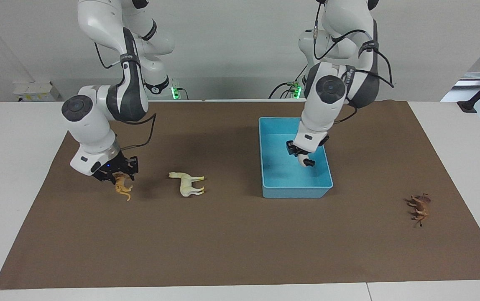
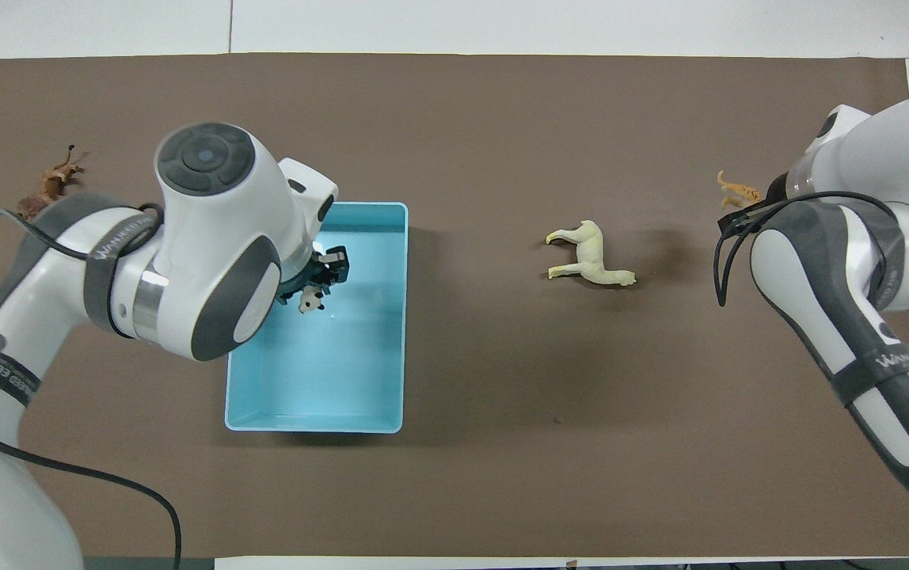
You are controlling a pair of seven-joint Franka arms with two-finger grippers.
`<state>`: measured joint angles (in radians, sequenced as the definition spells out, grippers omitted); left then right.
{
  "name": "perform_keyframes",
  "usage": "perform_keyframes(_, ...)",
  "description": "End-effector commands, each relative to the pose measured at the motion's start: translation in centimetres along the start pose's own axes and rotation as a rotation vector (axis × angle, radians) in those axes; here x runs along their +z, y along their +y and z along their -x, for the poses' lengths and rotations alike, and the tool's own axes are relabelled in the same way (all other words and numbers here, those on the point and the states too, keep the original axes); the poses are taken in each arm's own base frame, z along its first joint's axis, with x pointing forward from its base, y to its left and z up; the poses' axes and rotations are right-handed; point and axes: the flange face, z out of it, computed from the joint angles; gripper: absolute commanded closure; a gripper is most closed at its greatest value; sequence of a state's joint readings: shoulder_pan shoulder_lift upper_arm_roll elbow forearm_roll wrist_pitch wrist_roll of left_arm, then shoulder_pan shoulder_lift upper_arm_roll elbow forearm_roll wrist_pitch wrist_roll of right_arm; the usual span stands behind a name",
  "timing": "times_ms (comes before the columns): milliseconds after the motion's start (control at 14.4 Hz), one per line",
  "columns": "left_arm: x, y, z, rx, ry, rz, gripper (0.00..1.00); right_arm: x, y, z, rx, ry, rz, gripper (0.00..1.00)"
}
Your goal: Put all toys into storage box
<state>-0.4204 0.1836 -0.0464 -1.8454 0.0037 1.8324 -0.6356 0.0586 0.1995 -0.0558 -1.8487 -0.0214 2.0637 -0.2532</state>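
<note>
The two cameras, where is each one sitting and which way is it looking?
Facing view: high up across the table, looking at the robots; both arms show whole, the left hand holding the panda over the blue box.
Overhead view: high above the robots' end, looking steeply down; both arms come in from the sides.
Both show the box, the panda, the horse and the tiger in the right hand.

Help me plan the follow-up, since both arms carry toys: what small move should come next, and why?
Probably the left hand should open: it holds the panda over the storage box. The right hand holds the tiger above the mat.
</note>
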Motion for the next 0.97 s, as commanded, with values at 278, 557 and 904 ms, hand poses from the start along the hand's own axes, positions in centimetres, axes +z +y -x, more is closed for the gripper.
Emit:
perform_keyframes(278, -2.0, -4.8, 0.6, 0.002, 0.038, 0.037, 0.0, -11.5, 0.1, 1.9, 0.027, 0.004, -0.013, 1.0)
perform_keyframes(557, -5.0, -15.1, -6.8, 0.16, 0.138, 0.086, 0.0, -15.8, -4.1, 1.7, 0.068, 0.029, -0.016, 1.0)
perform_keyframes(904, -2.7, -25.9, -15.6, 0.314, 0.282, 0.069, 0.0, -20.8, -25.7, -1.3, 0.231, 0.094, -0.056, 1.0)
